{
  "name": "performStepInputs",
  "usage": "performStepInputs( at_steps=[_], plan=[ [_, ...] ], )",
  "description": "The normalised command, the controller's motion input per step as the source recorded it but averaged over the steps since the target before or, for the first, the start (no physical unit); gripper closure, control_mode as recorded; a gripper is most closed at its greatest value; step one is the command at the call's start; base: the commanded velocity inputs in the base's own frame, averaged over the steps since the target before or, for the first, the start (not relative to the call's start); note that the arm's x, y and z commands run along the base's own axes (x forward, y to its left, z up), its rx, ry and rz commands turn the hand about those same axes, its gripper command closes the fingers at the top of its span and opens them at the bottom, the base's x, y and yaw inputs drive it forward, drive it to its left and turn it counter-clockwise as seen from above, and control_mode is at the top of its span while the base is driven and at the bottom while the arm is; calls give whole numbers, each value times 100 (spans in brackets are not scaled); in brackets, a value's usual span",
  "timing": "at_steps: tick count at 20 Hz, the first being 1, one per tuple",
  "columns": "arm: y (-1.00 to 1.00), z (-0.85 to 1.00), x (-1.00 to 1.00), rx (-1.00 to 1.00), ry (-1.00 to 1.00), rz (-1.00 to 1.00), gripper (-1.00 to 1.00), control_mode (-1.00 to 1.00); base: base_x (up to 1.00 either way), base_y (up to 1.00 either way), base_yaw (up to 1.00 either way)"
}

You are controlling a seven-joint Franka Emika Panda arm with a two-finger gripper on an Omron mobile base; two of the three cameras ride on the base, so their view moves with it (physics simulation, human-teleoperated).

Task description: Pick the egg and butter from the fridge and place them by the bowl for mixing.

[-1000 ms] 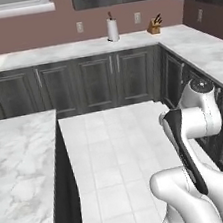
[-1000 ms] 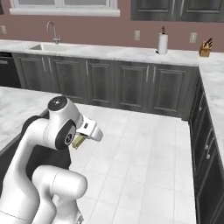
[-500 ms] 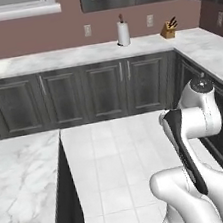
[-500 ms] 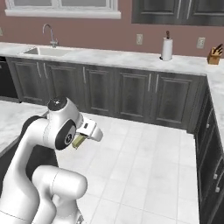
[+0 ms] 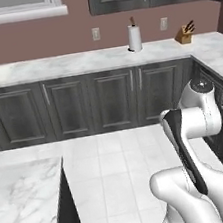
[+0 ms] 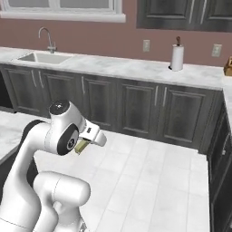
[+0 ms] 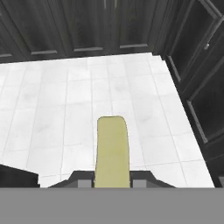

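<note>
Above the white tiled floor point(image 7: 65, 109), between the dark grey cabinet fronts point(image 7: 87, 26), the thin olive-yellow stick of butter point(image 7: 112, 151) is held clamped in the dark two-finger end effector point(image 7: 113, 178), and it is also seen tucked beside the white arm's joint point(image 6: 67, 135).

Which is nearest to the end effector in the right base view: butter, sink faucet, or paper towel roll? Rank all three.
1. Butter: clamped in the end effector.
2. Sink faucet: back counter, to the left.
3. Paper towel roll: back counter, far to the right.
</note>
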Motion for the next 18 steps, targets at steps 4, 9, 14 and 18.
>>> performStepInputs(
  at_steps=[4, 9, 14, 18],
  plan=[
    [0, 0, 0, 0, 0, 0, 100, 100, 80, -10, 9],
    [0, 0, 0, 0, 0, 0, 100, 100, 79, -10, 11],
    [0, 0, 0, 0, 0, 0, 100, 100, 78, -11, 14],
    [0, 0, 0, 0, 0, 0, 100, 100, 76, -11, 21]
  ],
)
